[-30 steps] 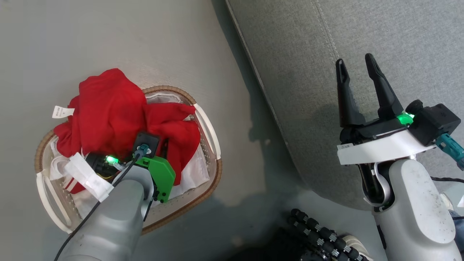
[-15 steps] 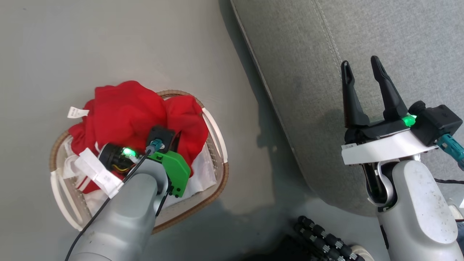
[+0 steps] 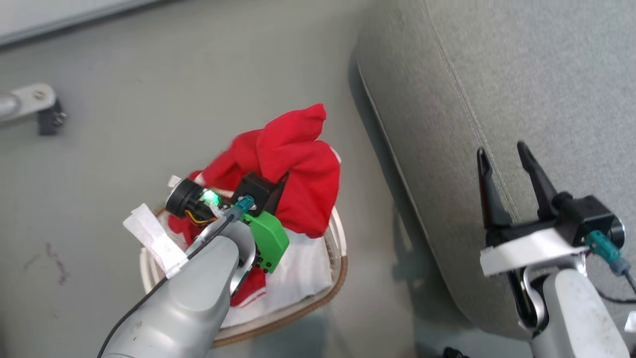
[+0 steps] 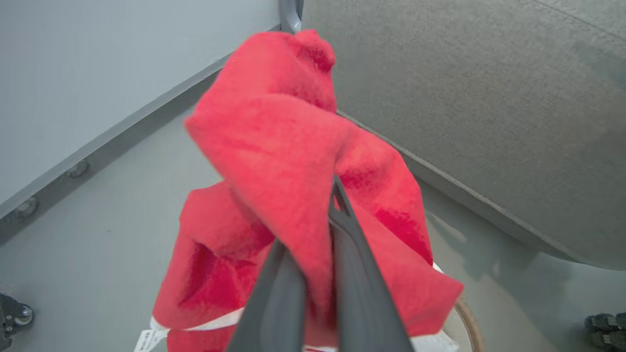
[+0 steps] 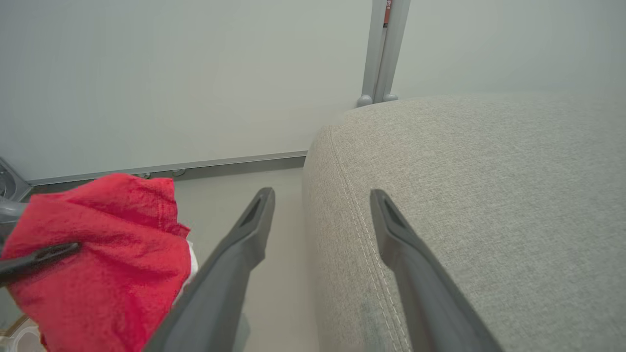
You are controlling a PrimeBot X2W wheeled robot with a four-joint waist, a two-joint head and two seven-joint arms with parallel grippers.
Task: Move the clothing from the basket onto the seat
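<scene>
My left gripper [image 4: 320, 220] is shut on the red clothing [image 4: 283, 146], pinching a fold between its two fingers. The bunch [image 3: 295, 164] hangs lifted above the basket [image 3: 318, 298], its lower part still trailing down to it. More red fabric with striped trim [image 3: 251, 288] lies on the white liner [image 3: 303, 271] inside. The grey seat [image 3: 521, 74] rises to the right of the basket. My right gripper [image 3: 502, 149] stands open over the seat's edge with nothing between its fingers [image 5: 391, 230]; the held clothing [image 5: 102, 254] is at its left.
A metal foot [image 3: 30, 99] stands on the grey floor at the far left. A wall and baseboard [image 5: 195, 166] run behind, with a grey post [image 5: 381, 49] beyond the seat [image 5: 489, 171]. Black rollers [image 4: 606, 327] sit by the seat's base.
My left gripper has shut on the red clothing and raised it out of the basket, toward the seat. The head camera has shifted. The right gripper stays open.
</scene>
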